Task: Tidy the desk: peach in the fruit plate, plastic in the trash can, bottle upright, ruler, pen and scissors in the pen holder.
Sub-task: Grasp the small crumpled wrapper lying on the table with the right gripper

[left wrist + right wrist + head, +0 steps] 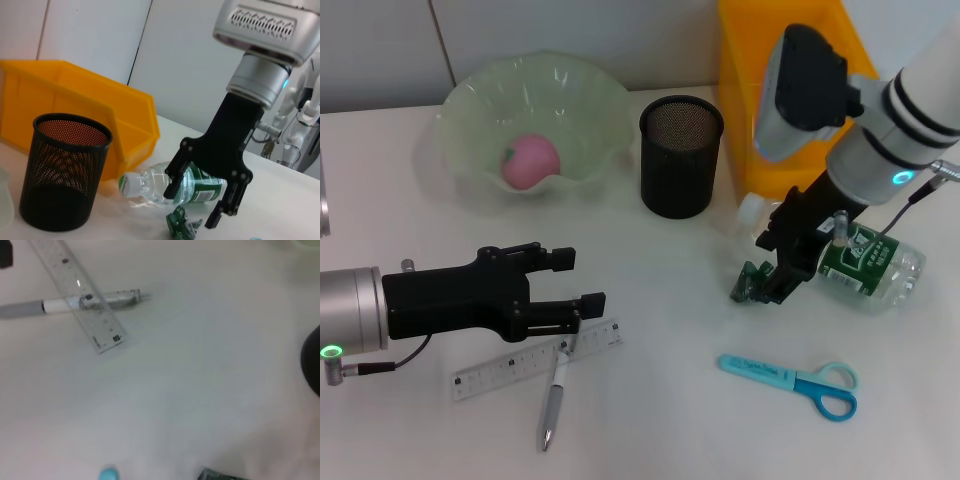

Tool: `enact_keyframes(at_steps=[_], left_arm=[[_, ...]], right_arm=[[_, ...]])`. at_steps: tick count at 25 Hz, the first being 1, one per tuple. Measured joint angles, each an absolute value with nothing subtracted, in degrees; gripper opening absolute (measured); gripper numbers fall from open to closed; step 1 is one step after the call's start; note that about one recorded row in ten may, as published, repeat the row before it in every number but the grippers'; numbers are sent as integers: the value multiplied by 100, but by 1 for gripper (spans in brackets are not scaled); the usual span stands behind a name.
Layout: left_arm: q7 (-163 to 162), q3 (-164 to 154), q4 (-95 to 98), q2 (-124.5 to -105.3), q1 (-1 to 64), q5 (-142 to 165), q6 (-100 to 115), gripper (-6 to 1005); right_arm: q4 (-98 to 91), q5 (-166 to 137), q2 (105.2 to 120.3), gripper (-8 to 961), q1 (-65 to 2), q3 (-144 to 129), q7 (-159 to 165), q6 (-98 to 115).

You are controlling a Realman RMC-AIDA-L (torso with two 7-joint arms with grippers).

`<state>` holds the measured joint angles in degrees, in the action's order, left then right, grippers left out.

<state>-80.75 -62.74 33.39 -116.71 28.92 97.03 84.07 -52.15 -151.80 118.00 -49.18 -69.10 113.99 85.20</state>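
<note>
The peach [530, 161] already sits in the fruit plate [590, 95], so the step in hand looks like the plastic. The right gripper [772, 268], jaws spread and empty, hangs just over the crumpled green plastic wrapper [750, 284] beside the lying bottle [868, 262]. Next it probably must drop, pinch the wrapper, and carry it to the yellow bin [745, 120]; the left gripper [582, 281] waits open above the ruler [535, 359] and pen [554, 396].

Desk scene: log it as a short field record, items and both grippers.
peach: in the fruit plate
bottle: lying on its side beside the trash can
plastic: on the desk, under the right gripper, which is open
ruler: on the desk, crossing the pen
scissors: on the desk
pen holder: upright
left gripper: open, above the ruler
</note>
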Motion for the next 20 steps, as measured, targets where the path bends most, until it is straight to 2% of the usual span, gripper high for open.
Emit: enact_keyframes(at_steps=[20], left_arm=[[-8034,-6276,3340,-11658,2865,9703,8428,812]], right_arm=[[-4745,-15175,11898,635,-4931,-7199,11347,7925]])
